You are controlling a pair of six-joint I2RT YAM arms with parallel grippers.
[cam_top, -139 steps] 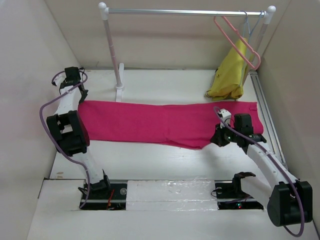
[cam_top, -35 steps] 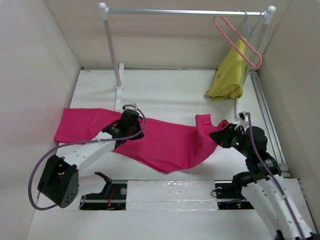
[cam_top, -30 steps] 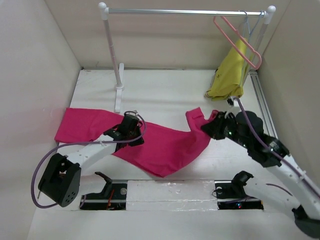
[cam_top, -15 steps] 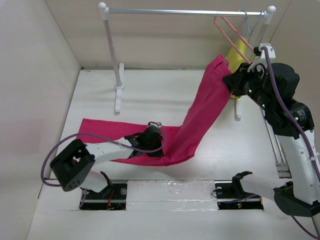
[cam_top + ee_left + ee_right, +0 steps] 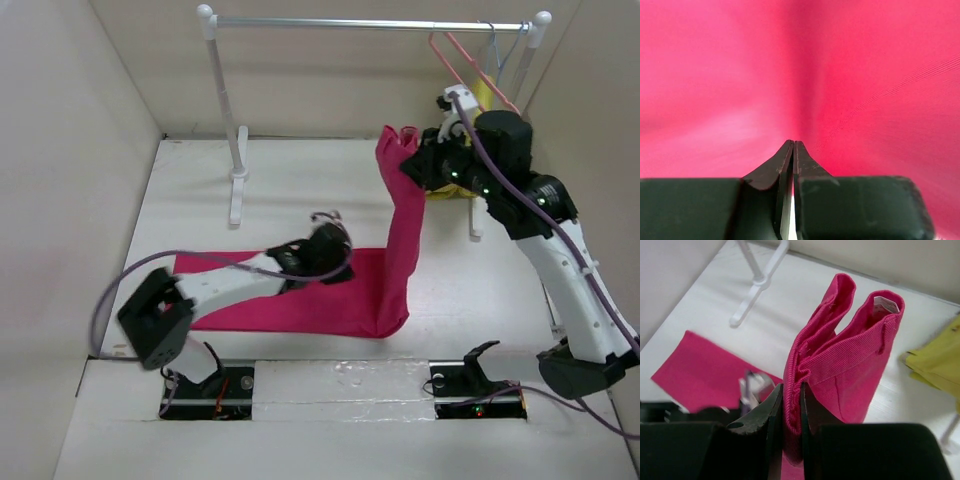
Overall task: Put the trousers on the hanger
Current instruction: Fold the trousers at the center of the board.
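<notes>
**Trousers half raised; hanger partly masked**

The right arm is covering the lower part of the hanger [image 5: 465, 51], which is hanging from the rail [image 5: 370, 22] above the far right corner. A mustard garment [image 5: 935, 365] below it is showing only as a sliver from the top camera. Pink cloth is filling the left wrist view, so I cannot tell what the left gripper [image 5: 793, 145] is touching; its fingers are pressed together. The white tabletop [image 5: 320, 180] is sitting inside plain beige walls. The right gripper [image 5: 790, 390] is pinching a folded, hemmed end of the trousers [image 5: 300, 300] and holding it raised near the far right corner. The rest is lying flat towards the near edge. The rack's post [image 5: 225, 100] is standing towards the far left corner.
</notes>
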